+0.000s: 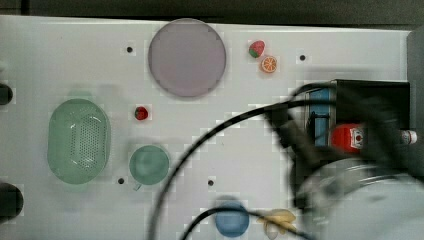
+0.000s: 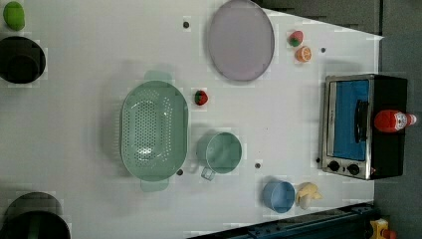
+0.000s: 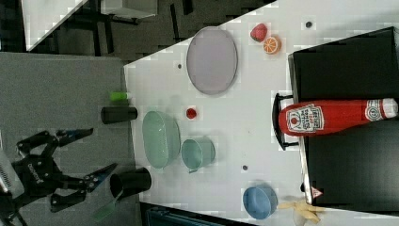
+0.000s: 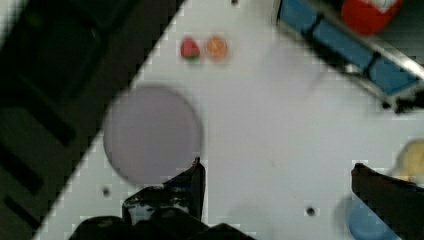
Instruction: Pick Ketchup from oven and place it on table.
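The ketchup [image 2: 394,121] lies on top of the oven [image 2: 362,126]. The oven sits at the left view's right edge of the table [image 2: 89,55]. The plate [image 2: 241,40], strainer [image 2: 154,130] and cup [image 2: 220,153] sit to its left.

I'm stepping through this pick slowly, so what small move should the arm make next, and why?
Probably carry the gripper toward the oven and bring it over the ketchup. The bottle lies on the oven's black top, untouched, and the fingers stand wide apart with nothing between them, over bare table beside the purple plate.
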Available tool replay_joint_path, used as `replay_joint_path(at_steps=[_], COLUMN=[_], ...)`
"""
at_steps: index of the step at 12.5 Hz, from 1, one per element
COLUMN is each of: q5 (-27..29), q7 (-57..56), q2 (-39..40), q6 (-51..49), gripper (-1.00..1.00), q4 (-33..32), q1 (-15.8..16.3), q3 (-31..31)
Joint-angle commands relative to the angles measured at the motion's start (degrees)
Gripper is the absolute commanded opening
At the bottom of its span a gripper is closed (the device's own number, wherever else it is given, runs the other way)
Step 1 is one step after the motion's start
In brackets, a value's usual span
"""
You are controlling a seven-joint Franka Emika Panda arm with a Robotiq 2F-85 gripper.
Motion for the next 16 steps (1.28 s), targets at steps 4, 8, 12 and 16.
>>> replay_joint_path(at_steps=[4,8,12,16], q5=[-0.07,0.35,5.6,9.92], q7=[-0.19,-0.19,-0.19,-0.19], q2=[13.32,22.64,31.17,35.47], q6=[5.51,14.78,21.96,22.38], gripper=[1.0,1.0,1.0,1.0], q4=[-2.63,-2.59,-2.85,-4.51], q1=[-4.99,-5.32,-6.11,-7.34], q3=[-13.85,-19.87,-22.94,-23.04])
